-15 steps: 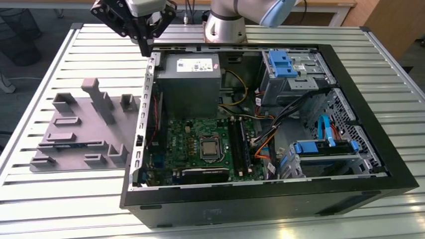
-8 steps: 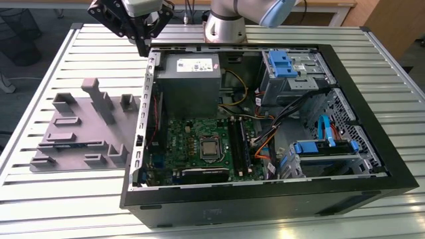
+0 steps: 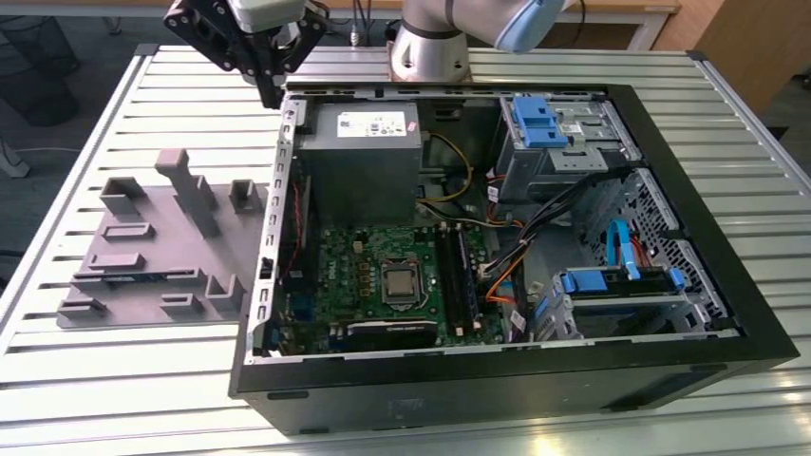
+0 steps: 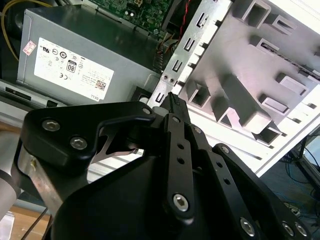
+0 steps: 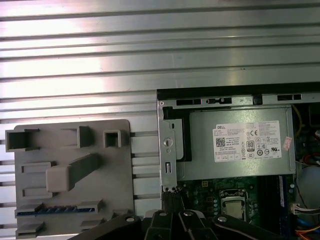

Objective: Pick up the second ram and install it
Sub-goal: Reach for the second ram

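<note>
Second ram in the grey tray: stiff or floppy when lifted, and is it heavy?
Probably stiff: the second ram shows as a thin straight strip slotted in the grey tray. Likely light, being so slim. Its narrow edge may offer little grip.

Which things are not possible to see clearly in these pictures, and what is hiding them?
- the second ram: in the exterior view, just a thin blue edge in the grey holder tray; the slot walls hide its chips.
- memory slots: in the exterior view, too small and dark to tell if a stick is seated.
- In the first wrist view, the gripper covers a tray corner and part of the motherboard.
</note>
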Available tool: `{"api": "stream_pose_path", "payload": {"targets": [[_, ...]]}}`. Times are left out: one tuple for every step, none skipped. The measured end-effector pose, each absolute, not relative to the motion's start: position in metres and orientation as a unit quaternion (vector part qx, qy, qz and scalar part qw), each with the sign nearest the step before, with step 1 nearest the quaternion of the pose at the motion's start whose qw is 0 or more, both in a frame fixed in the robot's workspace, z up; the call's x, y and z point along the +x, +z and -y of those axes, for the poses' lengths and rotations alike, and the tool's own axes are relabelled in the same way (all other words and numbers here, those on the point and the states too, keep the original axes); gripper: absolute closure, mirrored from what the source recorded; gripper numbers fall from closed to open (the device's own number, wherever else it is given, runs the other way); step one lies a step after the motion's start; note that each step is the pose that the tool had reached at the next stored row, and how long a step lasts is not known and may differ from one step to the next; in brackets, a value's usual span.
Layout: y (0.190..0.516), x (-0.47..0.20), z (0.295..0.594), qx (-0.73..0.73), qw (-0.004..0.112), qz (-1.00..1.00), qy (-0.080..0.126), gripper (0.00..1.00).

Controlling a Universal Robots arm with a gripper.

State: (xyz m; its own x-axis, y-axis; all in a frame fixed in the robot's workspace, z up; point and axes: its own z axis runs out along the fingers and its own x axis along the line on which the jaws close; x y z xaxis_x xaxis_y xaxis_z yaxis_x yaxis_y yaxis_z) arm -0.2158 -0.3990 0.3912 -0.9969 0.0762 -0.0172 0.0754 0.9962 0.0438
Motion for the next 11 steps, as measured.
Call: {"api": "stream_pose_path", "payload": {"targets": [[0.3911,-0.2162,0.399,0.038,0.009,-0.999,0.022,0.89],[0.3911,-0.2167,0.3989,0.038,0.009,-0.999,0.022,0.89],[0.3911,-0.2172,0.3989,0.038,0.009,-0.999,0.022,0.89],[0.391,-0.2177,0.399,0.038,0.009,-0.999,0.022,0.89],[0.391,-0.2182,0.3989,0.038,0.009,-0.999,0.022,0.89],[0.391,-0.2187,0.3989,0.038,0.009,-0.999,0.022,0.89],[0.391,-0.2193,0.399,0.038,0.009,-0.999,0.022,0.89],[0.391,-0.2198,0.3989,0.038,0.009,-0.999,0.022,0.89],[0.3909,-0.2203,0.3989,0.038,0.009,-0.999,0.022,0.89],[0.3908,-0.2208,0.3989,0.038,0.009,-0.999,0.022,0.89],[0.3909,-0.2213,0.3989,0.038,0.009,-0.999,0.022,0.89]]}}
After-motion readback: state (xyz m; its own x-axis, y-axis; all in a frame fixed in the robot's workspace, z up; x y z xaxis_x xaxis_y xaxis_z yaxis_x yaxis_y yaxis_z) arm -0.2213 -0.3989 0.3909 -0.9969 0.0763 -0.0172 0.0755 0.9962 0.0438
